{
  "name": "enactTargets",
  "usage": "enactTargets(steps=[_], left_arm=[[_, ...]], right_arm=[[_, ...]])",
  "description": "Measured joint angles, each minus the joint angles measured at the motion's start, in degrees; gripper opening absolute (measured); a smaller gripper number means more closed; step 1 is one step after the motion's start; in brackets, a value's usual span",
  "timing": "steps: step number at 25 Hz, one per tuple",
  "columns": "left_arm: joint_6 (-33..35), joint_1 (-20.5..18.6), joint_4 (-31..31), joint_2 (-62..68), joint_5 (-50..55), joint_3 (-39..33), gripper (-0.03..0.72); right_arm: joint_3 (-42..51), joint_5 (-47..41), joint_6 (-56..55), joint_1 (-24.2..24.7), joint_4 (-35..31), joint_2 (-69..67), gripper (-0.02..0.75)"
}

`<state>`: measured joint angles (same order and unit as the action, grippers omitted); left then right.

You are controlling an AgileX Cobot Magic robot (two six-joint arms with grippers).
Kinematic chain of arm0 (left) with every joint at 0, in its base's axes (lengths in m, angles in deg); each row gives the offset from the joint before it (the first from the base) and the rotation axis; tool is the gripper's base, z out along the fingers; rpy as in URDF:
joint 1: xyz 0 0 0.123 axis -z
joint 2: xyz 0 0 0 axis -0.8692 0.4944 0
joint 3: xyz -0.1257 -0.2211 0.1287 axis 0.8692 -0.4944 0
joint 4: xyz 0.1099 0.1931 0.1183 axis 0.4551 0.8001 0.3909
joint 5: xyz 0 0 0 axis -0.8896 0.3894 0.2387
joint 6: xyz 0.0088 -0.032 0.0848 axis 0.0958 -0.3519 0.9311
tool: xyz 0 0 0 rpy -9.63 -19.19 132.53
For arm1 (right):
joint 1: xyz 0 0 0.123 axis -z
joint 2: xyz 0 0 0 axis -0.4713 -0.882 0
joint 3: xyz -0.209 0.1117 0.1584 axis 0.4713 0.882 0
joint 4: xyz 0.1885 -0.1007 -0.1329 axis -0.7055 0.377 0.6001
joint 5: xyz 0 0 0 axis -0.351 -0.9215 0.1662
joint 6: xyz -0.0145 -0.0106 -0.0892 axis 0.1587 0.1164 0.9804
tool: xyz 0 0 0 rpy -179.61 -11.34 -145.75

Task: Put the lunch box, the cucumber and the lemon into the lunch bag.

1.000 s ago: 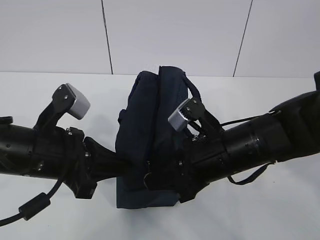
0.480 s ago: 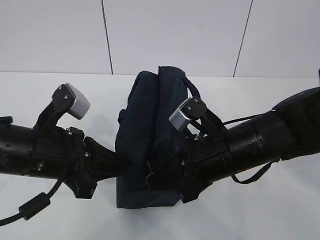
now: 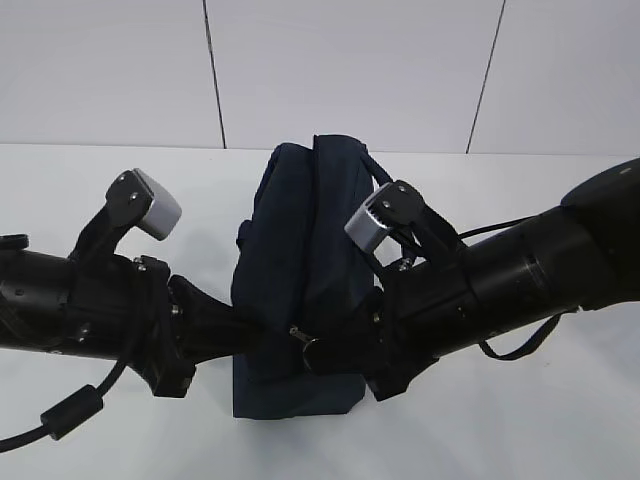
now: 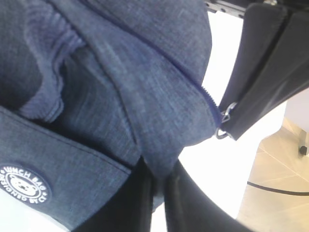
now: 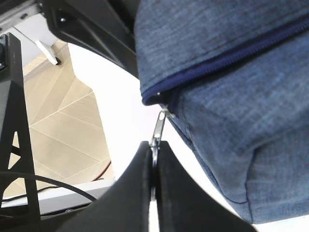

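The navy lunch bag (image 3: 300, 250) stands upright mid-table between both arms. My left gripper (image 3: 252, 335) presses into its left side; in the left wrist view it (image 4: 158, 170) is shut on a fold of the bag's fabric (image 4: 159, 121). My right gripper (image 3: 314, 350) is at the bag's front lower edge, shut (image 5: 154, 147) on the silver ring pull (image 5: 157, 126) at the end of the zipper (image 5: 227, 55), which lies open along the seam. The same pull (image 4: 224, 126) shows in the left wrist view. The lunch box, cucumber and lemon are out of view.
The white table (image 3: 520, 430) stretches round the bag, with a white panelled wall (image 3: 350, 70) behind it. Both black arms (image 3: 90, 300) lie low across the table on either side of the bag. A cable (image 3: 60, 415) hangs from the left arm.
My right arm has lifted and swung a little to the right, still holding the ring pull. The bag's top has shifted slightly. My left arm has barely moved.
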<state>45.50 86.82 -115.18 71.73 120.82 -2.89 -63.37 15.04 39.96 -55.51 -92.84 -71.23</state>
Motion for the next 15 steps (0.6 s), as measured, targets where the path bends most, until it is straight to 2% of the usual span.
enactTargets(steps=[15], left_arm=[[0.0, 0.0, -0.9, 0.7, 0.1, 0.2, 0.013]], right_arm=[[0.0, -1.5, -1.6, 0.0, 2.8, 3.5, 0.02]])
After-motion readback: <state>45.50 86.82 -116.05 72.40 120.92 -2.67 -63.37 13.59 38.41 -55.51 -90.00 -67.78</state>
